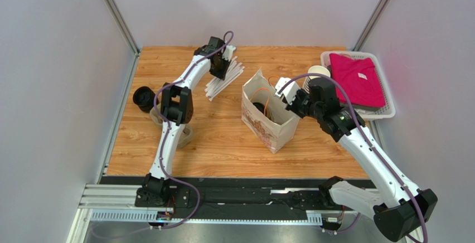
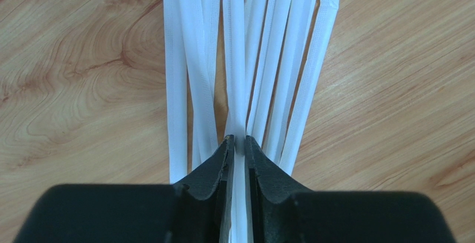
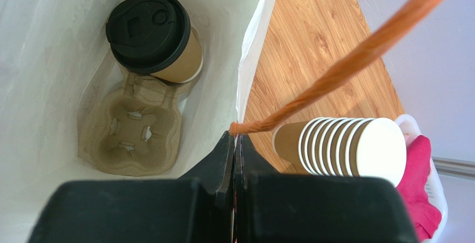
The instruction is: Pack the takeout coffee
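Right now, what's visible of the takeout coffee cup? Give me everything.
A small tapered tan-brown kraft paper cup, closed by a round black lid with a moulded sip flap. It stands in one pocket of the grey-brown pulp cup tray at the bottom of the white-lined paper bag. The neighbouring pocket is empty. Whether it touches the bag wall cannot be told.

The left arm (image 1: 177, 101) reached forward from its base, its elbow raised and its forearm stretched toward the far side. The left tool (image 2: 237, 140) pointed down at a slant, its fingers drawn nearly together and pinching a single white strip (image 2: 238, 87). The right arm (image 1: 372, 155) rose from its base and leaned inward toward the middle, its wrist bent downward. The right tool (image 3: 234, 137) had its fingers pressed tight together on a bag rim (image 3: 253, 48).
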{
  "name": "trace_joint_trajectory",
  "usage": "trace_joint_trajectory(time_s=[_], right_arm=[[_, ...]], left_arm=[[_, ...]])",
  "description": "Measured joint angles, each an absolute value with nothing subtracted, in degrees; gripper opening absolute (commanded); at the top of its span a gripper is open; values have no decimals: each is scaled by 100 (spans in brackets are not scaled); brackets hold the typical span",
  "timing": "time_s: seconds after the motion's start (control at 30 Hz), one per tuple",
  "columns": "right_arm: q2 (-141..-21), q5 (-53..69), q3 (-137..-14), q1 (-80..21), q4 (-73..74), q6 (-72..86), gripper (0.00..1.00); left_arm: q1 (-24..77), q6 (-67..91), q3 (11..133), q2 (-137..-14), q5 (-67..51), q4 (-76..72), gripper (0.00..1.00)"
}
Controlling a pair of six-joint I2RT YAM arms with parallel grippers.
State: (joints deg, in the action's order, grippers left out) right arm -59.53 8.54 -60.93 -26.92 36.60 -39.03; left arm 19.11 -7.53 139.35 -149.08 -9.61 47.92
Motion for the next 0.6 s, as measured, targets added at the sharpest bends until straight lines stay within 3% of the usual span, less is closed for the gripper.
trace_joint_trajectory(time_s=[0.23, 0.6], right_arm=[[-5955, 867, -6093, -2692, 3658, -3903, 0], [-6016, 910, -6123, -2692, 3642, -3903, 0]], left_arm=[[1931, -762, 13931, -14905, -923, 4786, 1], [1942, -670, 13627, -14424, -891, 4584, 0]])
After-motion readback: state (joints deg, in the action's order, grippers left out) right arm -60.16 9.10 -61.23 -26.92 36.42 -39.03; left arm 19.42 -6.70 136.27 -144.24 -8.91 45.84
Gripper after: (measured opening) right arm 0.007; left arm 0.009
